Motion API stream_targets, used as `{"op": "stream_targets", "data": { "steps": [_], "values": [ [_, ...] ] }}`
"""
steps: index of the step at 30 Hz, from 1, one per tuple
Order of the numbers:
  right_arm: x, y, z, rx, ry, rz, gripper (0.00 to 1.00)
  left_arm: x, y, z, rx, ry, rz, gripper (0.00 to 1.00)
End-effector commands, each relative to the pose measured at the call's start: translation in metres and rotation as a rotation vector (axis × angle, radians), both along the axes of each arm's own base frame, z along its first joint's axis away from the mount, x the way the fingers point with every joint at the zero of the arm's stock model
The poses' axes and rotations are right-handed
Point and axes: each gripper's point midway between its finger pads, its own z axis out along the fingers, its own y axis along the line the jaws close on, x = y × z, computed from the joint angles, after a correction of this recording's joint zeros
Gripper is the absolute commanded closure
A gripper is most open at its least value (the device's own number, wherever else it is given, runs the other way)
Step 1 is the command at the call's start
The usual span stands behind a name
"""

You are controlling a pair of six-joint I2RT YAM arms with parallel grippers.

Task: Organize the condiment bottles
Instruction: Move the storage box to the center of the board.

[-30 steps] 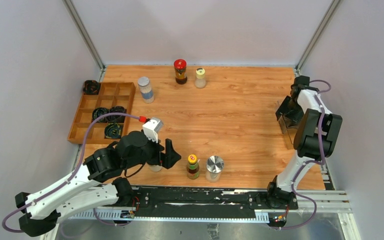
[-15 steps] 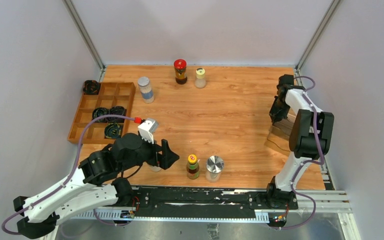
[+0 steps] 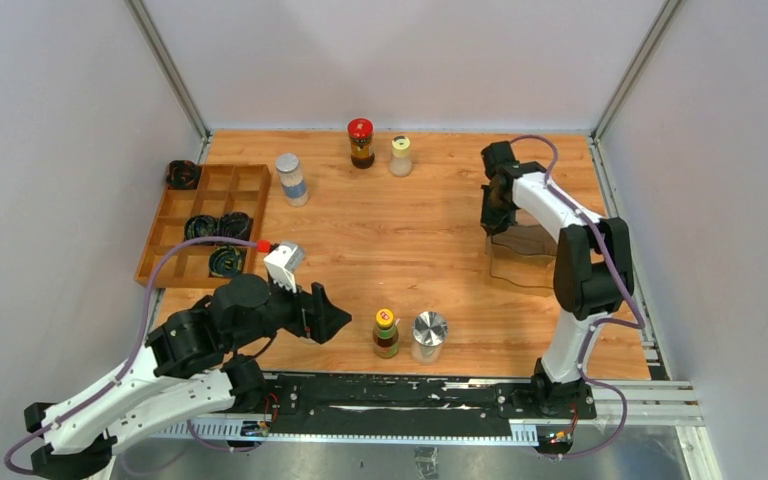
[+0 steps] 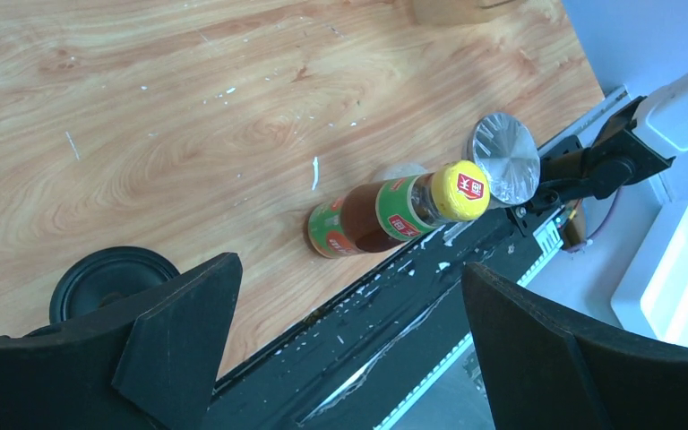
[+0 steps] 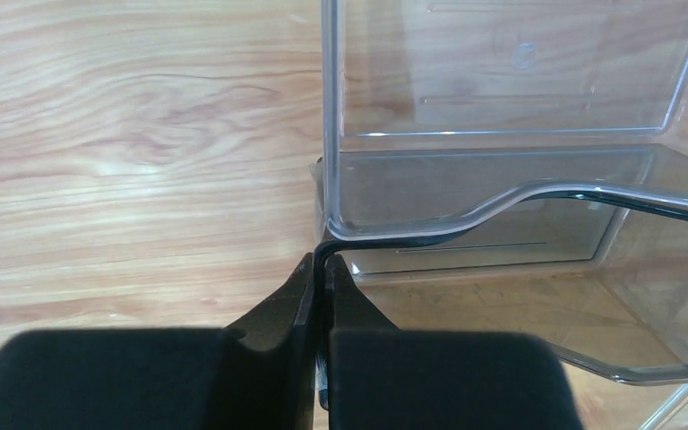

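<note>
My right gripper [image 5: 325,269] is shut on the thin wall of a clear plastic bin [image 5: 511,90], which sits on the table right of centre [image 3: 525,262]. My left gripper [image 4: 349,269] hangs open above the near edge, with nothing between its fingers. Just beyond it stand a yellow-capped brown sauce bottle [image 4: 385,210] and a silver-lidded jar [image 4: 504,166]. A black-capped jar [image 4: 107,282] peeks out behind the left finger. At the back are a red-lidded dark jar [image 3: 361,143], a yellow-capped shaker [image 3: 400,155] and a blue-labelled jar [image 3: 292,179].
A wooden compartment tray [image 3: 250,195] lies at the left with black coiled bundles [image 3: 216,228] in it. Another black bundle [image 3: 182,175] sits in its back left corner. The black base rail [image 3: 410,390] runs along the near edge.
The right gripper has shut on the clear bin's wall and carried it leftward from the table's right edge. The left arm has drawn back a little to the left.
</note>
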Motion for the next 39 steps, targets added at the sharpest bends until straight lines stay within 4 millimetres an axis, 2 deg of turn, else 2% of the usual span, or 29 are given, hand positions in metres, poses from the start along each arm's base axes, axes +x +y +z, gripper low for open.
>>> {"op": "stream_targets", "data": {
  "steps": [1,9,16,23,28,39],
  "values": [
    [0.011,0.034,0.007,-0.015,-0.017,0.032,1.00,-0.001,0.007,-0.006,0.007,0.013,0.019,0.00],
    [0.031,0.110,0.017,0.010,-0.045,0.130,1.00,-0.004,0.012,-0.007,0.010,0.015,0.027,0.00],
    [0.040,0.158,0.020,0.036,-0.060,0.172,1.00,-0.003,0.016,-0.008,0.012,0.015,0.043,0.00],
    [0.050,0.177,0.019,0.058,-0.078,0.138,1.00,-0.002,0.016,-0.011,0.023,0.023,0.049,0.00],
    [0.054,0.184,0.010,0.060,-0.074,0.114,1.00,-0.001,0.015,-0.009,0.026,0.019,0.049,0.00],
    [0.059,0.217,-0.010,0.136,-0.053,0.113,1.00,0.006,0.016,-0.007,0.048,0.010,0.077,0.00]
  ]
}}
